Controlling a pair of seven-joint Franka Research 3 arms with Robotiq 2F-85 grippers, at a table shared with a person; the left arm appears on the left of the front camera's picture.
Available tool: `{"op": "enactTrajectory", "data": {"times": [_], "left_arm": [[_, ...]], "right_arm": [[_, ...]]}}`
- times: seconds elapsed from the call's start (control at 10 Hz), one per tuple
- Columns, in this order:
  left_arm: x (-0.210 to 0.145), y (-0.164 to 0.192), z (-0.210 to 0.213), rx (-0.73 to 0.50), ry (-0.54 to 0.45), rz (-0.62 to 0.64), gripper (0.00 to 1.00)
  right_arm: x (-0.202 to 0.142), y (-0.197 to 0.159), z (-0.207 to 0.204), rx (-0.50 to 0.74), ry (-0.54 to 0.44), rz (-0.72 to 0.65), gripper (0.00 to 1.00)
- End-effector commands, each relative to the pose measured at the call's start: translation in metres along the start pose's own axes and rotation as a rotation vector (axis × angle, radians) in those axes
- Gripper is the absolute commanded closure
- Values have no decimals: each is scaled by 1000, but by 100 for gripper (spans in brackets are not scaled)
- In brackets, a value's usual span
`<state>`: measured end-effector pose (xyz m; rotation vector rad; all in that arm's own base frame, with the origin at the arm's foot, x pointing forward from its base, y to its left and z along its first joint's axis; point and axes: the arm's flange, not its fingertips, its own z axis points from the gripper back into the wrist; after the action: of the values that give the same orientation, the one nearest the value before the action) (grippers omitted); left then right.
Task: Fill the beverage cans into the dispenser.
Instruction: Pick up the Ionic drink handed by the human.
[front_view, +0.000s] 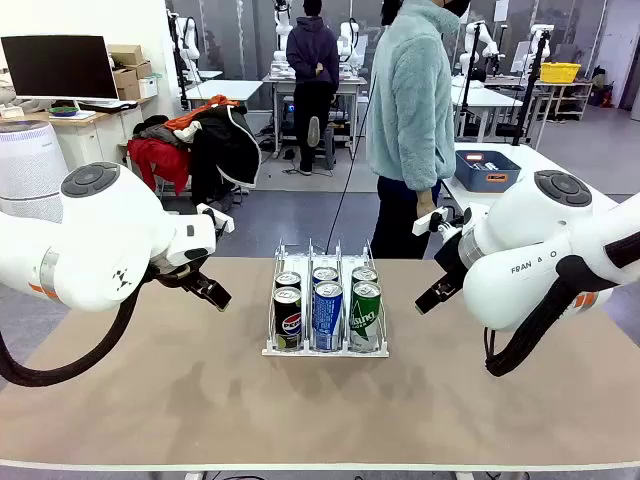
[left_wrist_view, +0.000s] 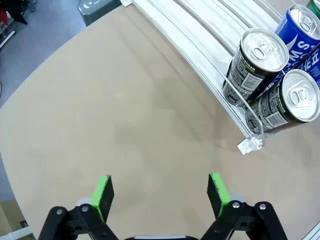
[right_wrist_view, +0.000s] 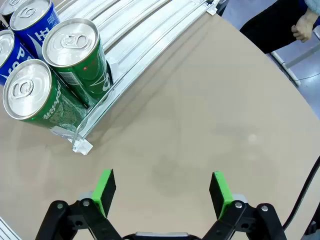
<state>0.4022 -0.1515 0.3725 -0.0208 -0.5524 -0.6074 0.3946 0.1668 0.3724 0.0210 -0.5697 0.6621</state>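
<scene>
L gripper (left_wrist_view: 160, 187) hangs over bare table (left_wrist_view: 125, 115), green pads (left_wrist_view: 103, 195) spread wide w/ nothing betw. them: released. R gripper (right_wrist_view: 162, 187) likewise, jaws wide apart over bare tabletop, released, holding nothing. In L wrist view a dispenser (left_wrist_view: 200, 45) corner sits at 2 o'clock, w/ two black Pepsi cans (left_wrist_view: 257, 62) upright in its nearest lane, one behind the other, and blue cans (left_wrist_view: 300, 35) in the next lane at 1 o'clock. In R wrist view the rack lies at 11 o'clock, w/ two green cans (right_wrist_view: 75, 55) upright in the nearest lane and the blue ones past them at 10. Front view: dispenser at table centre, L gripper at its 9 o'clock, R gripper at its 3 o'clock, both above the table and apart from the rack. Six cans, 2 per lane at the near end: Pepsi in L lane, blue in mid, green in R, all upright, silver tops up. Beyond the far edge at 1 o'clock a person (front_view: 410, 100) in pale fleece stands, hand (front_view: 428, 205) down at the side. Farther, at 2 o'clock, a blue bin (front_view: 487, 170) on a white table.
</scene>
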Motion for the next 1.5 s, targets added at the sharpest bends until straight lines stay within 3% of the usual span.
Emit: {"op": "enactTrajectory", "data": {"times": [0.0,1.4], "left_arm": [[0,0,0,0,0,0,0],[0,0,0,0,0,0,0]], "right_arm": [[0,0,0,0,0,0,0],[0,0,0,0,0,0,0]]}}
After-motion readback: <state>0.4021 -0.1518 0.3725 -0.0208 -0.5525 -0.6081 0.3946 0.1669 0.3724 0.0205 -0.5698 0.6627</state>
